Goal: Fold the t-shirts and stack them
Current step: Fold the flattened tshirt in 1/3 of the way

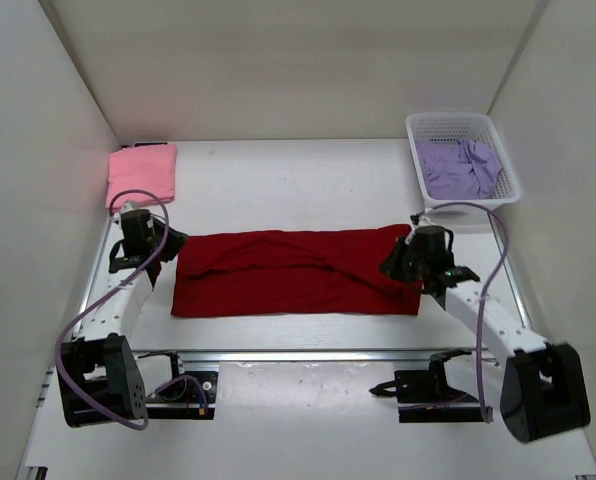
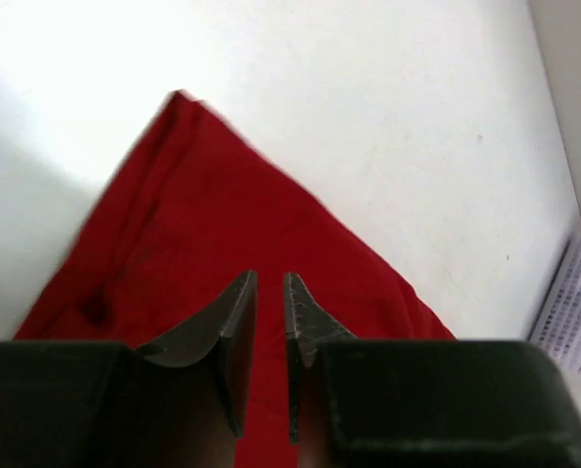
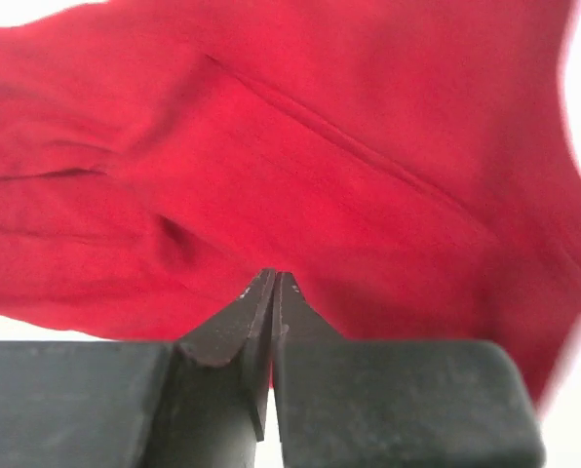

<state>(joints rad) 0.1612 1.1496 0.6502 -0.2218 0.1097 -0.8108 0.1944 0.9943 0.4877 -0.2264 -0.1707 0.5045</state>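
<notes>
red t-shirt (image 1: 296,272) flat, pink t-shirt (image 1: 142,172) folded, lavender t-shirt (image 1: 460,168) in basket (image 1: 450,127)

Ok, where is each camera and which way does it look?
Top camera: above and behind the arms, looking down at the table; both arms show, plus the dark red shirt, pink shirt and lavender shirt in the basket.
Left wrist: on the left arm, looking past the left gripper at a corner of the dark red shirt.
Right wrist: on the right arm, looking past the right gripper, close over that shirt.
All three share the dark red shirt.
</notes>
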